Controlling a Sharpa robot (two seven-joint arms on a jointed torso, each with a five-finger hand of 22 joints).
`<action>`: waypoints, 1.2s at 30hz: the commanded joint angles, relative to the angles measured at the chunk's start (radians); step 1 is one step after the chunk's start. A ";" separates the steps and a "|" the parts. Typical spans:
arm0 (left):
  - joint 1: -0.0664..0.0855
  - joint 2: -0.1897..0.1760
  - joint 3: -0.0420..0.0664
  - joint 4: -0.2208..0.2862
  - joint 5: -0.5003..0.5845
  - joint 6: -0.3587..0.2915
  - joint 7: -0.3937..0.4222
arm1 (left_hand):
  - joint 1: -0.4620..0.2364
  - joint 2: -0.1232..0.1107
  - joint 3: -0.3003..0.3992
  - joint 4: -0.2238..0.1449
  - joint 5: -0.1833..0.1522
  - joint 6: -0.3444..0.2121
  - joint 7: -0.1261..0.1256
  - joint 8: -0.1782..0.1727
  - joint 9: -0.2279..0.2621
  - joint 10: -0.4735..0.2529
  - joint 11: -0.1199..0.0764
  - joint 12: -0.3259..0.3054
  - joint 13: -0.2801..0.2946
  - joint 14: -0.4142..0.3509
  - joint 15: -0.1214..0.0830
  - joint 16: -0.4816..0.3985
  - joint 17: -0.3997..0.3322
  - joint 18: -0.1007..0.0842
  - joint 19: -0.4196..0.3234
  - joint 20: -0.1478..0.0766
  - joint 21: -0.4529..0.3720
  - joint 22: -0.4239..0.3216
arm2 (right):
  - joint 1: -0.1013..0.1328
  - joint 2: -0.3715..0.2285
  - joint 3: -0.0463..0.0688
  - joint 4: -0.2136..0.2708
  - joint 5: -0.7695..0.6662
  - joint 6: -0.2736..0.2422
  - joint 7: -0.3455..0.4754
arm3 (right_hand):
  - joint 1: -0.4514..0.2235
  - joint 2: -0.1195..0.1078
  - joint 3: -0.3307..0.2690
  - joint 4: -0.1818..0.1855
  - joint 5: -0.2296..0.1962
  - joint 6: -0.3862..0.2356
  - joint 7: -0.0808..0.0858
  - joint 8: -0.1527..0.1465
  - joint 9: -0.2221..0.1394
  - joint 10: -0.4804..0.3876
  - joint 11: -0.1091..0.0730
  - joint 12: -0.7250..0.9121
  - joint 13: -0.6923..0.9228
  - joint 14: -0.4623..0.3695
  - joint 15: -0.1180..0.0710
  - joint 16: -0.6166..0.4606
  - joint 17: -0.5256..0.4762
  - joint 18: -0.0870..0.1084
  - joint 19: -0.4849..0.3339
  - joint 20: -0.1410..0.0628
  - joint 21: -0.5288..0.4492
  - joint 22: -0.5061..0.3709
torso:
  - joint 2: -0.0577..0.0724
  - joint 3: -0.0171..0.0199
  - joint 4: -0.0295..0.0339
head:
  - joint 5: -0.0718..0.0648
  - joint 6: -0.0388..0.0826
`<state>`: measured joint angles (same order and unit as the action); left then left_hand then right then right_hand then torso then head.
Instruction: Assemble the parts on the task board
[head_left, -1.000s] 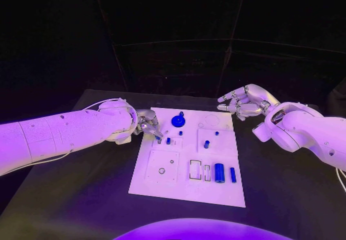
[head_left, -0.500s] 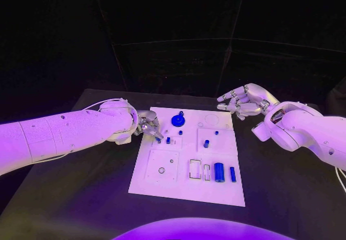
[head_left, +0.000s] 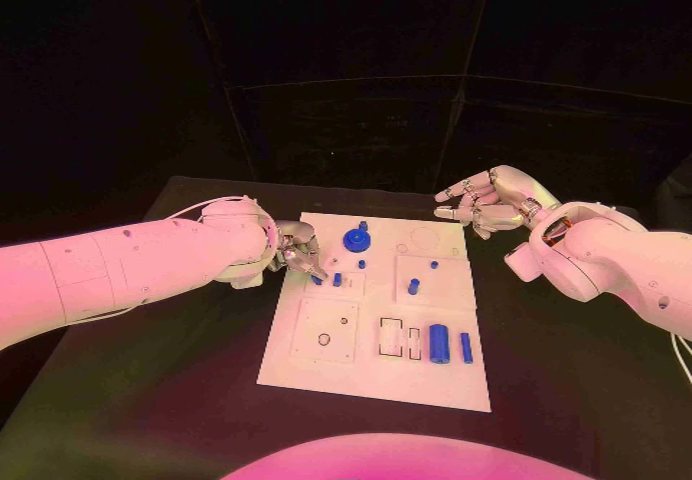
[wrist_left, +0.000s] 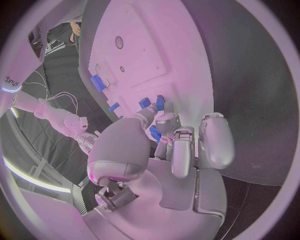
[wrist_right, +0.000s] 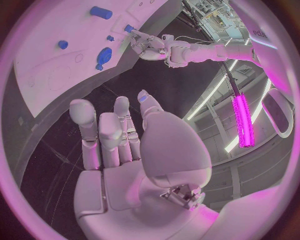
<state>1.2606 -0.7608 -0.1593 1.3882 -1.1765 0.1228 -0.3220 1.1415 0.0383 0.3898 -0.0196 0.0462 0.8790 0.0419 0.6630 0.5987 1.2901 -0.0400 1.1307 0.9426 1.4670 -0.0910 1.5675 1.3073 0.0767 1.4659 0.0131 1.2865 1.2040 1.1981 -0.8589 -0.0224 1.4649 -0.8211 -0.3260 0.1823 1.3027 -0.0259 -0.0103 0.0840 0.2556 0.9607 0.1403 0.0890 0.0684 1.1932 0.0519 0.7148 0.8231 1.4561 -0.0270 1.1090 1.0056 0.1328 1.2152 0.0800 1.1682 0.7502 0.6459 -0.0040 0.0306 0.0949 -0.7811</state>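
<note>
**Left hand carries a small blue part at the board's upper left edge**

The left hand (head_left: 296, 250) hovers over the left edge of the task board (head_left: 378, 375), fingers curled in. In the left wrist view a small blue part (wrist_left: 154, 133) sits pinched between the thumb and fingertips (wrist_left: 167, 121), so this hand is gripping it. Just beyond its fingertips stand two short blue pegs (head_left: 338, 280), and a little farther on sits the blue round knob (head_left: 356, 241). Other blue pieces lie well away from this hand, toward the board's near right side, among them a thick cylinder (head_left: 438, 344) and a slim rod (head_left: 464, 347).

The right hand (head_left: 486, 203) floats off the board's far right corner, above the table (head_left: 173, 400), fingers loosely spread and holding nothing.

The step in hand looks like seating the pinched part into a socket near the pegs; which socket cannot be told. To do it well, the part should likely be held upright, lined up squarely over its hole before lowering, and pushed straight down. The neighbouring pegs stand close, so the fingers should come in from the board's edge to avoid knocking them. The pinch is shallow; a slow descent guards against the part twisting.
</note>
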 joint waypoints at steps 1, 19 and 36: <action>0.001 0.001 0.000 0.002 -0.009 0.024 -0.002 | 0.008 0.003 0.079 -0.071 0.003 0.001 -0.009 0.006 0.001 0.008 0.000 0.005 0.000 0.104 -0.009 0.003 0.263 -0.001 0.010 -0.006 0.003 0.000 | 0.002 0.001 0.001 0.001 0.004 0.002 0.010 | 0.001 0.009 -0.003 0.000 0.004 -0.005 0.001 -0.001 0.000 -0.003 -0.001 -0.005 -0.001 0.005 0.000 -0.005 -0.001 0.012 0.000 0.001 -0.005 -0.001 | 0.000 -0.0003 -0.0001 | -0.001 -0.001; 0.001 0.008 -0.001 -0.001 -0.009 0.032 -0.003 | -0.003 -0.004 0.083 -0.067 0.002 0.004 -0.009 0.009 0.002 0.009 0.000 0.005 0.000 0.104 -0.009 0.003 0.263 -0.001 0.010 -0.006 0.004 0.001 | 0.002 0.003 0.001 -0.002 0.000 -0.003 0.010 | 0.001 0.009 -0.004 0.001 0.004 -0.006 0.001 -0.001 -0.001 -0.005 -0.001 -0.007 -0.003 0.005 0.001 -0.008 -0.003 0.013 0.000 0.001 -0.007 -0.004 | 0.000 -0.0001 -0.0003 | -0.002 -0.004; 0.001 0.017 -0.002 -0.013 0.003 0.047 -0.005 | -0.147 -0.063 0.011 0.015 0.003 0.029 -0.015 0.026 0.012 0.016 -0.003 0.010 0.001 0.104 -0.012 0.003 0.263 -0.003 0.014 -0.008 0.011 0.014 | 0.002 0.007 0.001 -0.004 0.000 -0.014 0.014 | 0.000 0.008 -0.006 0.001 0.004 -0.006 0.002 -0.002 -0.001 -0.006 0.000 -0.009 -0.005 0.005 0.001 -0.010 -0.004 0.013 -0.002 0.001 -0.010 -0.008 | 0.000 -0.0001 -0.0004 | -0.004 -0.005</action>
<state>1.2616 -0.7450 -0.1605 1.3758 -1.1781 0.1463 -0.3250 1.0023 -0.0236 0.4003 -0.0079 0.0435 0.9083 0.0194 0.6904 0.6104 1.3046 -0.0449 1.1377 0.9449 1.4670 -0.0983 1.5675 1.3073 0.0767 1.4658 0.0132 1.2938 1.2169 1.1981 -0.8527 -0.0224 1.4605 -0.8217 -0.3284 0.1848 1.3027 -0.0259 -0.0103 0.0840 0.2556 0.9607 0.1403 0.0890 0.0684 1.1932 0.0519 0.7109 0.8181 1.4561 -0.0270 1.1051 1.0021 0.1325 1.2152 0.0800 1.1635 0.7428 0.6458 -0.0041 0.0306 0.0908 -0.7861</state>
